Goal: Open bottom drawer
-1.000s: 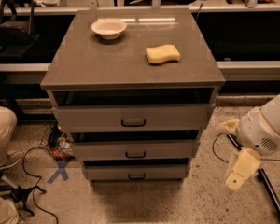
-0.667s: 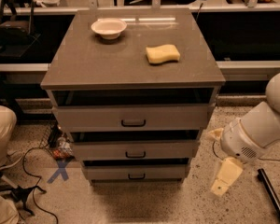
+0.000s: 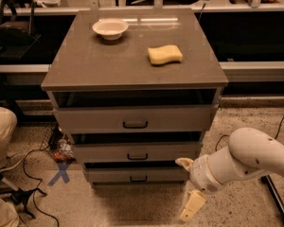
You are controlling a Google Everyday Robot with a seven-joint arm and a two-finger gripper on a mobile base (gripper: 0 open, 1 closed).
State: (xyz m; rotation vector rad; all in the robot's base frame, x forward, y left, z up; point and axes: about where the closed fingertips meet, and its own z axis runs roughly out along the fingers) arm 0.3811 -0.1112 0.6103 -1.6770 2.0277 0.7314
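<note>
Now the gripper point(image 3: 189, 185) hangs at lower right of the frame, fingers spread wide and holding nothing, just beside the right end of the bottom drawer point(image 3: 113, 175), which sits at lower centre, lowest front on the cabinet point(image 3: 109, 65).

Top point(image 3: 109, 65): smooth grey, faint sheen. Bottom drawer point(image 3: 109, 175): matt grey front. Bowl point(image 3: 110, 28): glossy white. Sponge point(image 3: 165, 54): yellow, foam-like. Floor point(image 3: 246, 122): speckled, rough. Gripper point(image 3: 184, 189), seen just right of that drawer, fingers spread: smooth cream plastic.
</note>
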